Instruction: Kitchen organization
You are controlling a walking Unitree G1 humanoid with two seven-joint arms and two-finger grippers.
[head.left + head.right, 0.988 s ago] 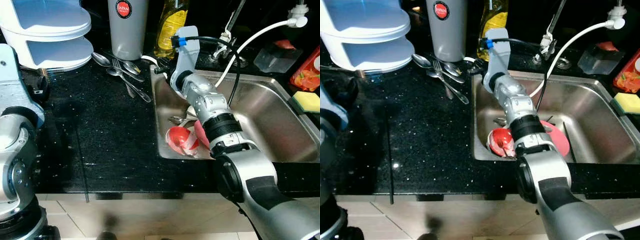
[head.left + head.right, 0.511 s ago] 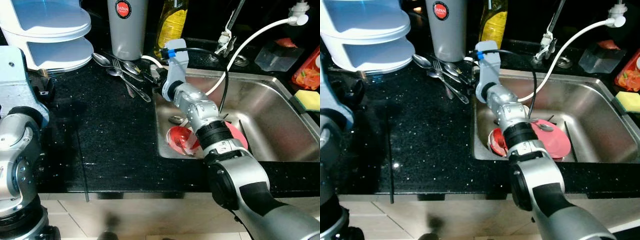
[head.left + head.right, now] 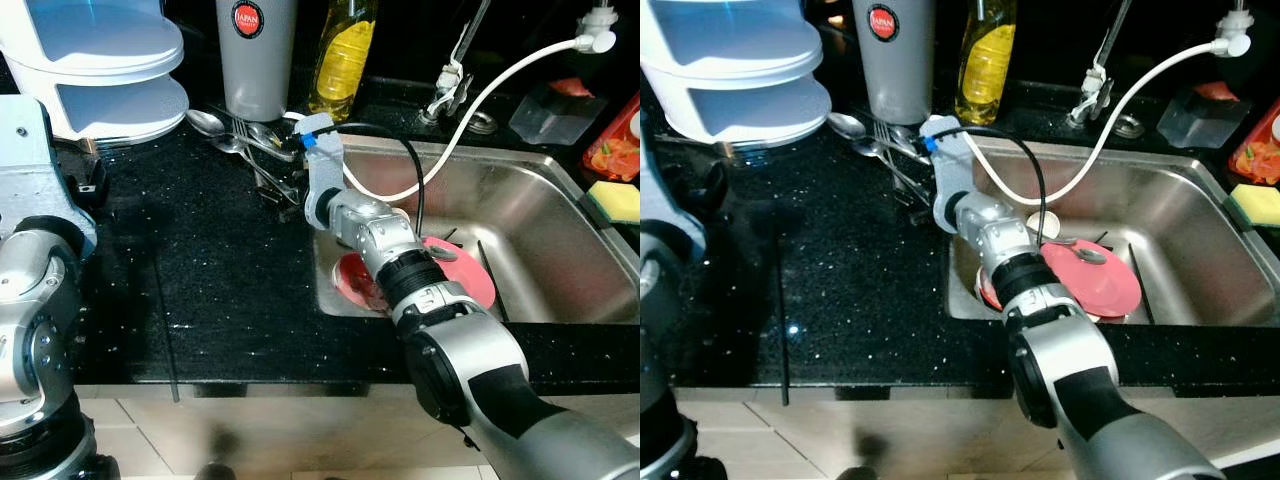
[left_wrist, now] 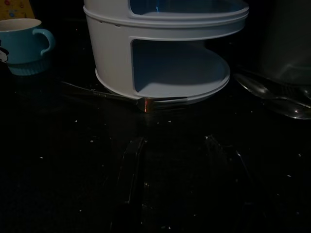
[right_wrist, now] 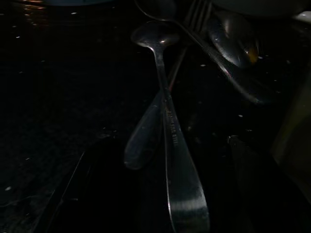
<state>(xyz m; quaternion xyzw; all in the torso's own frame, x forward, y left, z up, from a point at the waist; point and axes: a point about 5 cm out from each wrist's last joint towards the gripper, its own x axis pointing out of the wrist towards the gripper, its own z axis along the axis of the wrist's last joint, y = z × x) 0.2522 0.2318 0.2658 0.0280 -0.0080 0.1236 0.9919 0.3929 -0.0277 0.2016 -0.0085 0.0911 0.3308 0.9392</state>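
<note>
Task partway, prob early. Loose cutlery [image 3: 250,150] (spoons + a fork) lies in a heap on the black counter [image 3: 190,260], just in front of the grey tumbler [image 3: 257,55] w/ red round label; not sorted into anything yet. Dishes not cleared from the steel sink [image 3: 540,230] either.

Right gripper [image 3: 283,192] sits low over the counter at the sink's left rim, at the handle end of the cutlery heap. In right wrist view the two black fingers [image 5: 63,194] stand wide apart, a spoon handle [image 5: 177,160] between them, a 2nd handle crossing under it; nothing gripped. Judgement: lined up for a pick of one spoon; crossed handles could drag along.

Left gripper [image 4: 180,184] idle near the counter, fingers parted, empty, facing the white tiered rack [image 4: 165,53].

Containers:
- sink: pink plate [image 3: 1095,280] w/ a spoon on it, red-white bowl [image 3: 352,280] partly hidden by the arm, small white cup [image 3: 1044,224]; white hose [image 3: 470,110] runs into it.
- white rack: lower tier looks empty, upper tier can't tell.
- blue mug [image 4: 24,43] beside the rack, contents not visible.
- yellow dish soap bottle [image 3: 345,55] behind sink corner.
- sponge [image 3: 615,202] at sink's right rim.

Left to do: cutlery, then sink dishes.
</note>
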